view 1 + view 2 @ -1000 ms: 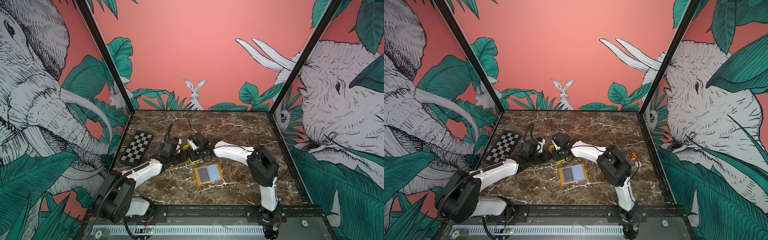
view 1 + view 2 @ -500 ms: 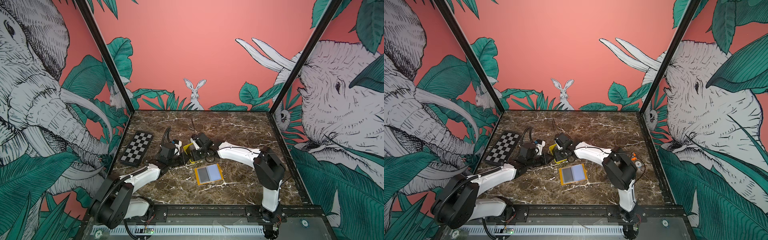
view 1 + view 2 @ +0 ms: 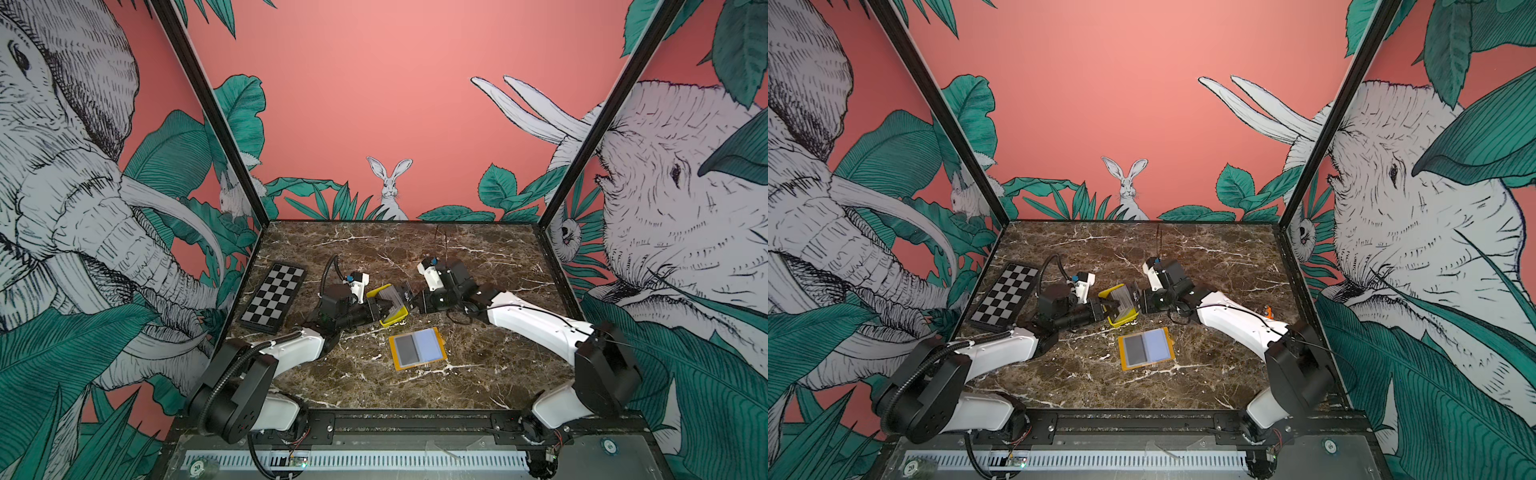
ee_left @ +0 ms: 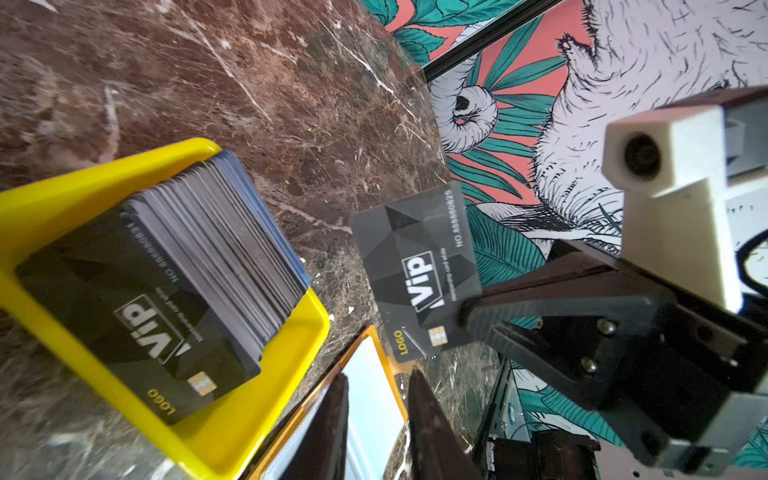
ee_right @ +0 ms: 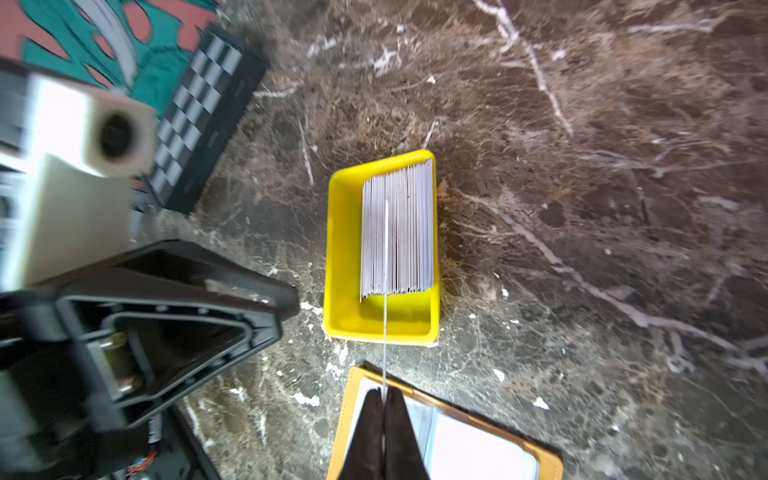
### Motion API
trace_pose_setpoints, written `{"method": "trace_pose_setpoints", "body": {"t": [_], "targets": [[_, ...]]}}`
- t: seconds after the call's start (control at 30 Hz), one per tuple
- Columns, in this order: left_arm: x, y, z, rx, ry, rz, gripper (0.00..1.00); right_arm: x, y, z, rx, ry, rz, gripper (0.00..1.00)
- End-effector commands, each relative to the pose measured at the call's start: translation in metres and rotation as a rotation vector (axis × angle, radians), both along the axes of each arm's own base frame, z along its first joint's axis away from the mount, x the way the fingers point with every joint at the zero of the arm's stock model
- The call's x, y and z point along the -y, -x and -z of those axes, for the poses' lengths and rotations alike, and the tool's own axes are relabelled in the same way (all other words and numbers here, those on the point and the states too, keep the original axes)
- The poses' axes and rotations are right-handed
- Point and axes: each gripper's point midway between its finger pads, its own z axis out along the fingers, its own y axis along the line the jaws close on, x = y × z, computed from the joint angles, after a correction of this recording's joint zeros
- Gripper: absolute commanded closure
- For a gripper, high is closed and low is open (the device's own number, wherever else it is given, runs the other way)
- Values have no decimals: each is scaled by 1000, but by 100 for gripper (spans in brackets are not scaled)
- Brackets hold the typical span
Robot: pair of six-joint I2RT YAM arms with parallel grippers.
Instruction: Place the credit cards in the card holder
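Observation:
The credit cards (image 4: 166, 266) stand stacked in a yellow tray (image 3: 395, 320), also seen in a top view (image 3: 1121, 320). One black VIP card (image 4: 415, 266) is lifted clear of the stack, with my right gripper (image 5: 384, 390) shut on its corner; it shows edge-on (image 5: 385, 291) in the right wrist view. In both top views the right gripper (image 3: 411, 299) holds it just right of the tray. My left gripper (image 4: 378, 374) is open and holds nothing, at the tray's left side (image 3: 380, 309). The card holder (image 3: 417, 348) lies open and flat in front of the tray, clear sleeves up.
A black-and-white checkerboard plate (image 3: 274, 297) lies at the left of the marble table. The two wrists face each other closely across the tray. Black frame posts and patterned walls close in the table on three sides.
The left jaws have parted and now hold nothing. The right gripper has closed on the single card and drawn back to the right, away from the stack.

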Motion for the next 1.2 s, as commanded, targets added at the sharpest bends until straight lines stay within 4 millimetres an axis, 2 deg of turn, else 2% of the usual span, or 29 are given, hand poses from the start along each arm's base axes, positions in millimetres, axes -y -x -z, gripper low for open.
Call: {"method": "trace_pose_setpoints", "body": {"t": [0.0,0.1,0.3,0.5,0.63,0.77,1.17], "targets": [[28,1,-28,59,98,67,72,12,2,-17,13,-78,-13,100],[46,0,-31,62,136,95,71,34,3,-20,7,-93,17,100],[67,-12,-42,59,254,107,69,76,1,-30,-14,-194,92,100],[80,-18,-48,57,311,125,59,102,4,-47,-29,-322,120,100],[87,-12,-51,52,325,174,58,109,6,-61,-36,-429,116,100],[91,-10,-56,50,339,199,59,106,10,-73,-45,-518,78,100],[104,3,-79,50,392,309,59,97,16,-70,-73,-582,27,100]]}}
